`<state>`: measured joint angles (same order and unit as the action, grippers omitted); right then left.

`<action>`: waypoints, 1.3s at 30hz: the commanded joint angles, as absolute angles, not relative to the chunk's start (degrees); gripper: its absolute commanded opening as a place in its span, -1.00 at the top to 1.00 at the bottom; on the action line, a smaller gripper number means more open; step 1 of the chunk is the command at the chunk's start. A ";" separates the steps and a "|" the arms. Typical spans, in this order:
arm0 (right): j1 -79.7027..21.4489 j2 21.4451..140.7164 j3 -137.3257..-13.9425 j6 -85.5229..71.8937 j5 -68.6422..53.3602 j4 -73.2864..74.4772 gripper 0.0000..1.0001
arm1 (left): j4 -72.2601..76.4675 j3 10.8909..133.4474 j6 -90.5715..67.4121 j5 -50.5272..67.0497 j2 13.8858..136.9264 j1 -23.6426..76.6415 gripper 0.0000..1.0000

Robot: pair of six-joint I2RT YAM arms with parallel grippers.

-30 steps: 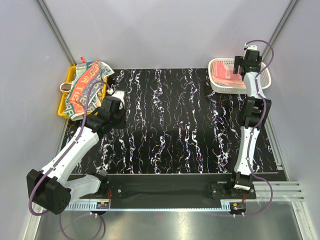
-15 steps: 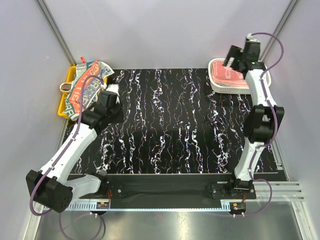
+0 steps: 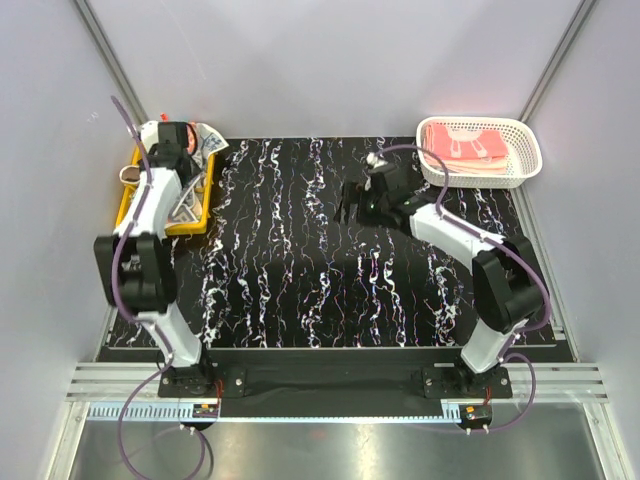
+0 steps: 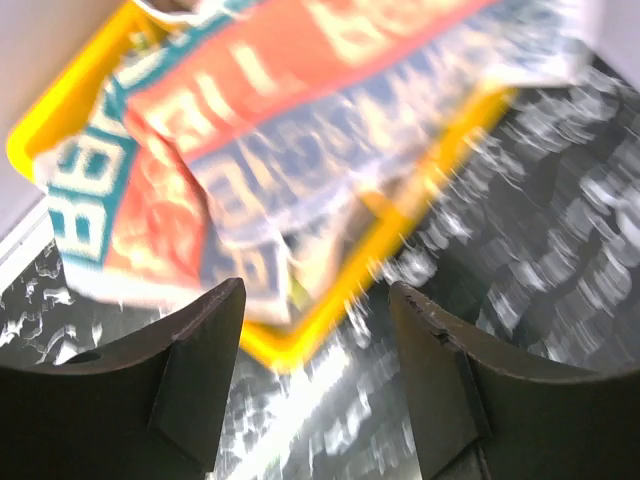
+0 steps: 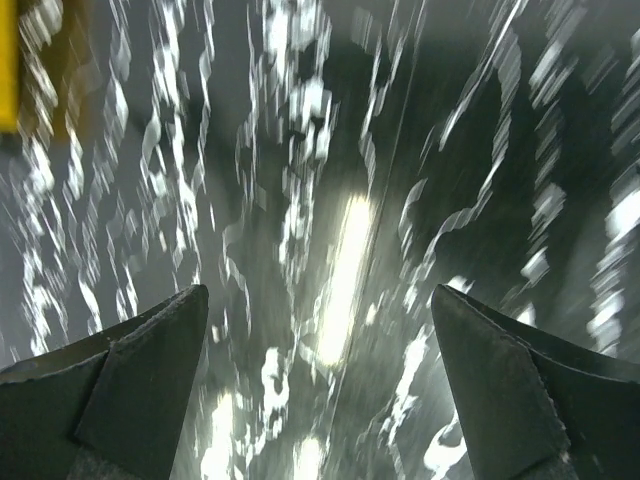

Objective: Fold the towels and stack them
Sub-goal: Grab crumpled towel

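A cream towel with red and teal letter blocks (image 4: 250,110) lies crumpled over the yellow tray (image 4: 300,345). In the top view this towel (image 3: 207,142) is partly hidden by my left arm. My left gripper (image 3: 176,150) hovers over the tray, and in the left wrist view its jaws (image 4: 315,290) are open with nothing between them. Pink towels (image 3: 465,148) lie in the white basket (image 3: 530,160) at the back right. My right gripper (image 3: 347,208) hangs over the middle of the dark table, and the right wrist view shows it (image 5: 318,295) open and holding nothing.
The black mat with white veining (image 3: 300,280) covers the table. The yellow tray (image 3: 190,225) sits at the back left against the wall, and a small ring-like object (image 3: 128,174) lies at its left edge. A sliver of yellow (image 5: 8,60) shows in the right wrist view.
My left arm has swung back over the tray and its gripper has opened. My right arm has left the basket and come down to the middle of the table, still open.
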<state>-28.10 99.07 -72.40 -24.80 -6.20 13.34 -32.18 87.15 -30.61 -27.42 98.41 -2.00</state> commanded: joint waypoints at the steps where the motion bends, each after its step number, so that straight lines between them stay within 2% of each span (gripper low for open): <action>1: -31.98 93.09 -68.22 -27.60 -6.33 9.32 -0.99 | -32.16 95.88 -32.88 -28.65 106.93 -6.58 -0.30; 6: -33.05 91.76 -62.67 -27.34 -6.86 6.94 -0.99 | -32.70 98.88 -32.34 -27.43 112.85 -8.52 -0.26; 9: -33.13 91.85 -61.97 -26.81 -7.03 6.86 -0.99 | -31.03 97.82 -32.08 -25.49 113.99 -9.75 -0.09; 18: -33.05 92.63 -61.52 -27.07 -9.58 5.80 -0.99 | -30.58 96.77 -34.36 -22.15 115.92 -10.55 0.13; 24: -33.05 92.46 -61.17 -26.72 -9.84 5.80 -0.99 | -30.41 96.77 -35.24 -20.84 117.16 -10.55 0.16; 26: -33.05 92.55 -61.17 -26.63 -9.49 5.89 -0.99 | -30.06 96.50 -35.42 -20.48 117.16 -10.55 0.37; 29: -32.96 92.64 -61.17 -26.46 -9.58 5.80 -1.00 | -29.88 96.59 -35.77 -20.04 116.63 -10.55 0.54; 35: -32.96 93.25 -61.35 -26.19 -9.14 5.98 -0.99 | -29.88 96.94 -35.33 -20.21 113.12 -10.55 0.60; 39: -33.05 94.13 -61.61 -26.28 -8.97 5.98 -0.99 | -30.06 97.12 -34.72 -20.48 110.84 -10.55 0.76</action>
<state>-33.10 94.26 -61.08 -26.63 -8.69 8.14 -32.05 95.24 -35.05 -20.95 116.57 -10.26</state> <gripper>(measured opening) 0.994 0.146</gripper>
